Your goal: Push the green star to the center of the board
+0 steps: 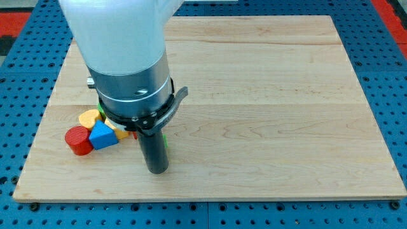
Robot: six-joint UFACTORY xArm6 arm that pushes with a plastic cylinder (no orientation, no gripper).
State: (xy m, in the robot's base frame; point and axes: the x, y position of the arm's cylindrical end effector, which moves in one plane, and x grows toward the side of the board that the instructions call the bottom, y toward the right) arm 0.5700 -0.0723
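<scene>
A: Where's the green star?

B: Mostly hidden. Only a green sliver (165, 137) shows beside the rod (154, 152) in the lower left of the frame, probably the star. My tip (157, 172) sits just below it. There's no claw here, only the rod, so nothing to spread or pinch.

A: And the push?

B: Get the tip to the sliver's left, then drive right and slightly up toward the board (267, 108) centre. Steer clear of the red cylinder (78, 140), blue block (102, 136) and yellow block (89, 117) clustered left.
</scene>
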